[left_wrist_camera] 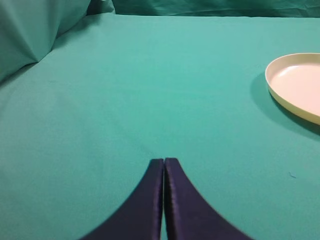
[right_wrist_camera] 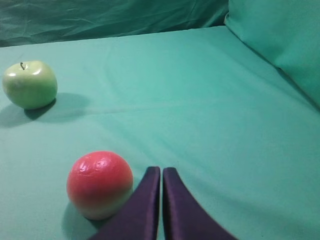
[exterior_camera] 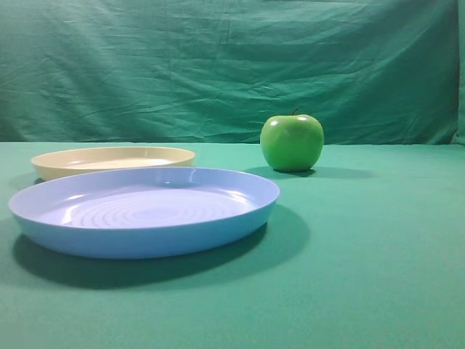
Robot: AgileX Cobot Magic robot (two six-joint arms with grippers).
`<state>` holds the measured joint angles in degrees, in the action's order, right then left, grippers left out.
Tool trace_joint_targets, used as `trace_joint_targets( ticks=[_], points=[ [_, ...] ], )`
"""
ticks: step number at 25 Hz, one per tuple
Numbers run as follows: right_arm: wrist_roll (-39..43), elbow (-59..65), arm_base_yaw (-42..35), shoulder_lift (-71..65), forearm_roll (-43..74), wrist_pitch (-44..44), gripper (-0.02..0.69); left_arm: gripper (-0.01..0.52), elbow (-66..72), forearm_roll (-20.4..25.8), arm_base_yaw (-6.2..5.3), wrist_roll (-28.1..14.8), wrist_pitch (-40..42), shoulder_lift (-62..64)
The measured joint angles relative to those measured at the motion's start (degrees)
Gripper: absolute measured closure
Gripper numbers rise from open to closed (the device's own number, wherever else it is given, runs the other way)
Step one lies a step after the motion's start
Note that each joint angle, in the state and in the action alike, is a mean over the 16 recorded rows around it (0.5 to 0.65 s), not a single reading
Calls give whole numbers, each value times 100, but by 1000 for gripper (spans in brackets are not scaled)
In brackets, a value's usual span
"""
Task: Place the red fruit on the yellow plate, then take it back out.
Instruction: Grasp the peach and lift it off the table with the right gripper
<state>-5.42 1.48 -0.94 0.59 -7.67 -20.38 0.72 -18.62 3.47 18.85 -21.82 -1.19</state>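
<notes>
The red fruit (right_wrist_camera: 99, 184) rests on the green cloth in the right wrist view, just left of my right gripper (right_wrist_camera: 161, 171), whose dark jaws are shut with nothing between them; it lies beside them, not held. The red fruit does not show in the exterior high view. The yellow plate (exterior_camera: 51, 167) sits at the back left, with nothing on it, and shows again as the yellow plate (left_wrist_camera: 280, 92) at the right edge of the left wrist view. My left gripper (left_wrist_camera: 164, 161) is shut over bare cloth, well short and left of that plate.
A larger light blue plate (exterior_camera: 145, 240) stands in front of the yellow one. A green apple (exterior_camera: 292, 142) sits on the cloth at the back, right of centre; this green apple (right_wrist_camera: 30, 84) is also far left in the right wrist view. Green cloth backdrop behind.
</notes>
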Motion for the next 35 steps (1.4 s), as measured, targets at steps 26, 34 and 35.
trace_joint_targets(
  ticks=[26, 34, 35],
  points=[
    [-1145, -2079, 38, -1338, -1295, -1304, 665, 514, 0, 0, 0, 0, 0, 0],
    [-1390, -3083, 248, -3064, -1395, -2575, 665, 514, 0, 0, 0, 0, 0, 0],
    [-1415, -3205, 293, -3295, -1374, -2703, 665, 514, 0, 0, 0, 0, 0, 0]
  ],
)
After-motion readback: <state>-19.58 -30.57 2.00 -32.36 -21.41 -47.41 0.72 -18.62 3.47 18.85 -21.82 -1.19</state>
